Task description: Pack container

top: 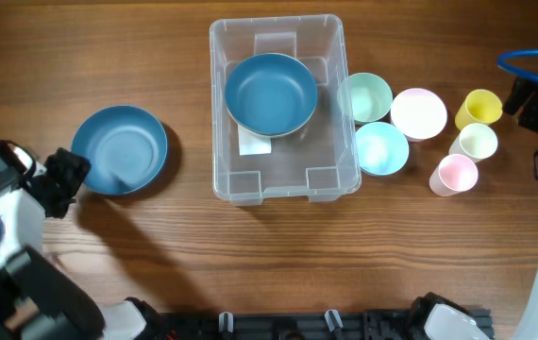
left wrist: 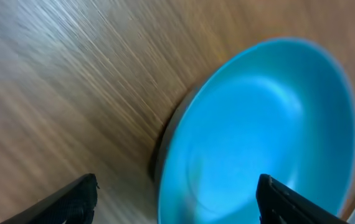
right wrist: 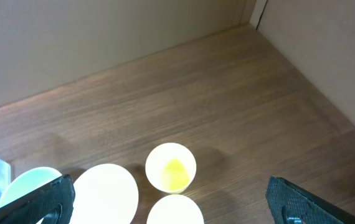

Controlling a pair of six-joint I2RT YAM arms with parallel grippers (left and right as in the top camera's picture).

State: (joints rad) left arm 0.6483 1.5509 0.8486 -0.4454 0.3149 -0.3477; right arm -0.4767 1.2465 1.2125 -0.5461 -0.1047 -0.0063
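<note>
Container (top: 216,104) sits central — left gripper (left wrist: 177,202) and right gripper (right wrist: 171,202) tilt downward, both spread apart.

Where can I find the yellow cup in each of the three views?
Overhead: the yellow cup stands far right, at the top of the group of cups.
Left wrist: it is not in this picture.
Right wrist: it sits low, near the centre.
Shared landmark: the white bowl just beside it, at the bottom edge in the right wrist view.

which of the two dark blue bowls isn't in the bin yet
The blue bowl on the table left of the container, beside the left gripper; the other blue bowl sits inside the container.
</note>
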